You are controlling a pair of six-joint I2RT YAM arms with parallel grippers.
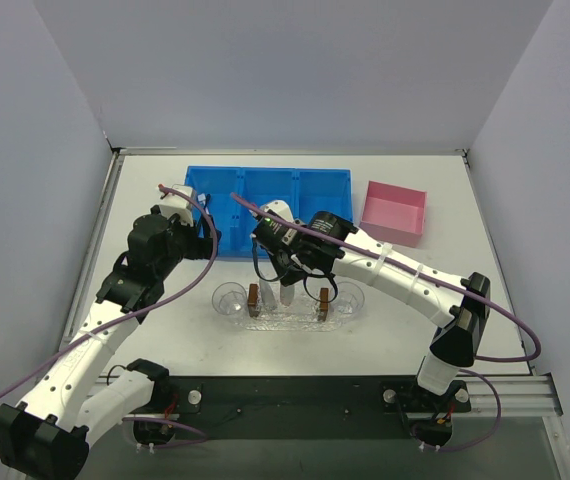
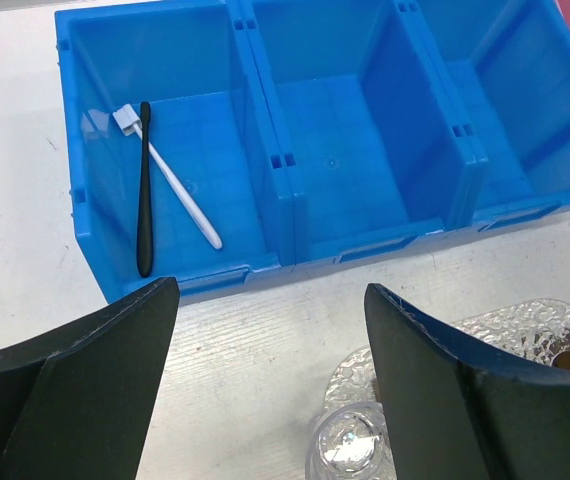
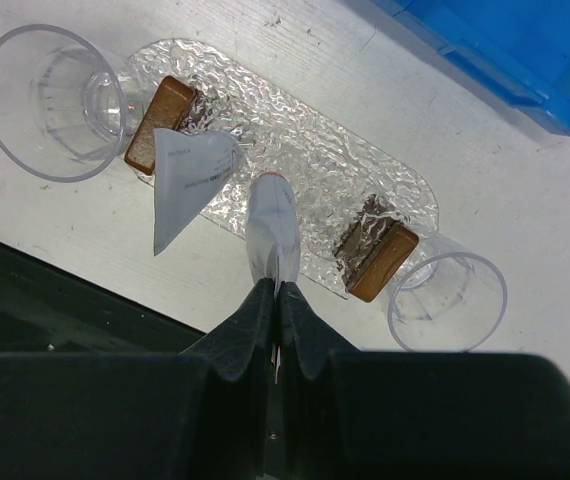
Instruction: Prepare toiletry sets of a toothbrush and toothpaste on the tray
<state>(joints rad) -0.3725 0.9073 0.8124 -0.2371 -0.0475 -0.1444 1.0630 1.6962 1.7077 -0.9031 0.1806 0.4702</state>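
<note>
My right gripper [image 3: 277, 287] is shut on the flat tail of a silvery-white toothpaste tube [image 3: 270, 225]. The tube hangs over the clear glittery tray [image 3: 315, 150] with its pink-red cap pointing down at it. A second toothpaste tube [image 3: 190, 175] lies on the tray's left part, its cap hidden. My left gripper [image 2: 270, 288] is open and empty above bare table in front of the blue bin [image 2: 265, 215]. In that bin's left compartment lie a black toothbrush [image 2: 145, 190] and a white toothbrush [image 2: 180, 190]. From above, the right gripper [image 1: 287, 283] hovers over the tray [image 1: 285, 318].
Two brown blocks [image 3: 160, 125] [image 3: 380, 262] sit on the tray's ends. A clear cup [image 3: 50, 100] [image 3: 445, 300] stands at each end. A pink box [image 1: 395, 212] is at the back right, beside the blue bin [image 1: 265, 195], whose middle and right compartments are empty.
</note>
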